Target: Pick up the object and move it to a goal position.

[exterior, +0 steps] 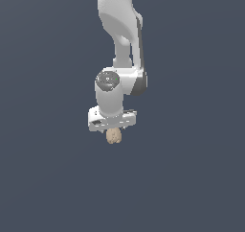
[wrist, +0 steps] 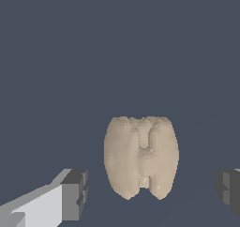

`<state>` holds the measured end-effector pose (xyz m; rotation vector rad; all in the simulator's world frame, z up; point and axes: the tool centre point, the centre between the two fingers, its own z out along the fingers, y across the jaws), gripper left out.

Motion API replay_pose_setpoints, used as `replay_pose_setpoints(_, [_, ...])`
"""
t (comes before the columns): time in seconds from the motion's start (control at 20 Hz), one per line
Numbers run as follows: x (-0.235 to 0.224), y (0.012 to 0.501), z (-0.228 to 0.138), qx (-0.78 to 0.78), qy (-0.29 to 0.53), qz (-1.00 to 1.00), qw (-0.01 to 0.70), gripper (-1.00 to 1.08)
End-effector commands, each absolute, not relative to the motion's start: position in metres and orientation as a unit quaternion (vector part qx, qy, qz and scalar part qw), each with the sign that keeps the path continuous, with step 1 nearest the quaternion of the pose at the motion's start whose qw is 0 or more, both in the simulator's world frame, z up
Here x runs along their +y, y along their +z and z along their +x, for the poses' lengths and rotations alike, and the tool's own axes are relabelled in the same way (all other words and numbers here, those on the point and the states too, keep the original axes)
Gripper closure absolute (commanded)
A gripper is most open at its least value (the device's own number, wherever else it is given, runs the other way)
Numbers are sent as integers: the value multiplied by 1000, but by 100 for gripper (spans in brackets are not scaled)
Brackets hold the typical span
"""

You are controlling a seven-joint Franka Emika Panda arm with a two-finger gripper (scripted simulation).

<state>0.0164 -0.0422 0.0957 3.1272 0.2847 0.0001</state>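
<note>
Pre-grasp step. Gripper (wrist: 150, 193) was wide open, holding nothing, fingers (wrist: 75, 193) clear of the walnut-like tan lump (wrist: 140, 158) on both sides. Lump sat between them, directly under the hand in the exterior view. Next, probably: close evenly on it, then lift.

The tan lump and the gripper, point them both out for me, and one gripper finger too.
tan lump (wrist: 140, 158): wrist view, on its central crease.
gripper (wrist: 152, 191): wrist view, midway between the fingertips, both apart from the lump.
gripper finger (wrist: 74, 195): wrist view, on its dark pad.
</note>
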Motion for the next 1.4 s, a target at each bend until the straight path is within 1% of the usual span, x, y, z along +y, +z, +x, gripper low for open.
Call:
replay_pose_setpoints(0.0, [-44, 92, 17, 94, 0, 996, 0, -92])
replay_pose_setpoints(0.25, [-44, 89, 17, 93, 0, 996, 0, -92])
replay_pose_setpoints(0.7, [-44, 49, 16, 94, 0, 996, 0, -92])
replay_pose_setpoints(0.95, [-44, 42, 17, 95, 0, 996, 0, -92])
replay_pose_setpoints(1.0, [-44, 42, 17, 95, 0, 996, 0, 108])
replay_pose_setpoints(1.35, [-44, 42, 17, 95, 0, 996, 0, 108])
